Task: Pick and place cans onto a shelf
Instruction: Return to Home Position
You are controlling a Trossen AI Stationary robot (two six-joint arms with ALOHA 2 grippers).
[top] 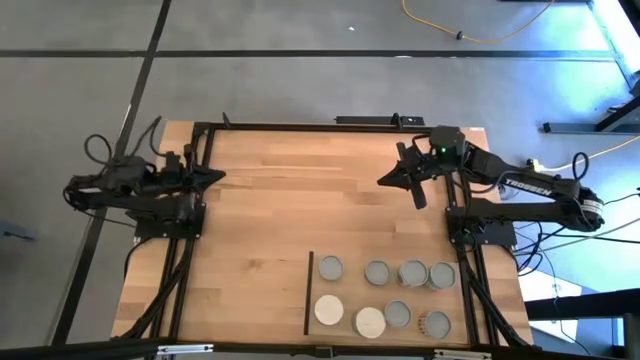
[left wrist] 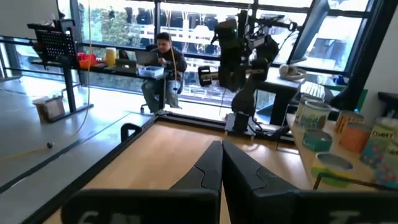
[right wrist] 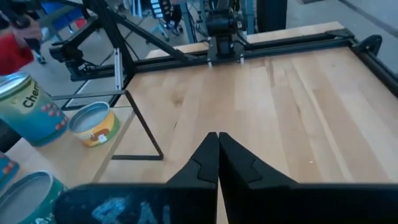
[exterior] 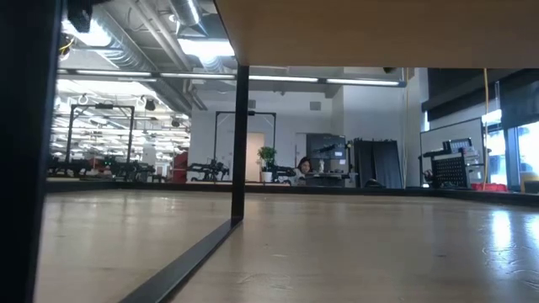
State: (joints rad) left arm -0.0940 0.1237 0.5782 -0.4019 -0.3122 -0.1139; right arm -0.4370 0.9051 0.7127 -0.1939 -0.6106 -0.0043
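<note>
- Shelf [top: 350, 292] lies on table [top: 270, 200], in the corner on the R arm's side.
- Eight cans [top: 377, 272] stand on shelf in 2 rows of 4, some just beside each other.
- L gripper [top: 220, 177] is at table's L edge.
- R gripper [top: 383, 181] is opp. it, over bare table, well apart from cans.

Tabletop [top: 300, 190] centre open, cans [top: 377, 272] crowd the shelf [top: 350, 292] (eight, close-packed)

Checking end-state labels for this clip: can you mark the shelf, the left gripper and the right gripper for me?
shelf [top: 351, 292], high view, a bare patch of its pale wood.
left gripper [left wrist: 221, 145], left wrist view, where its shut fingertips meet.
right gripper [right wrist: 217, 137], right wrist view, where its shut fingertips meet.
</note>
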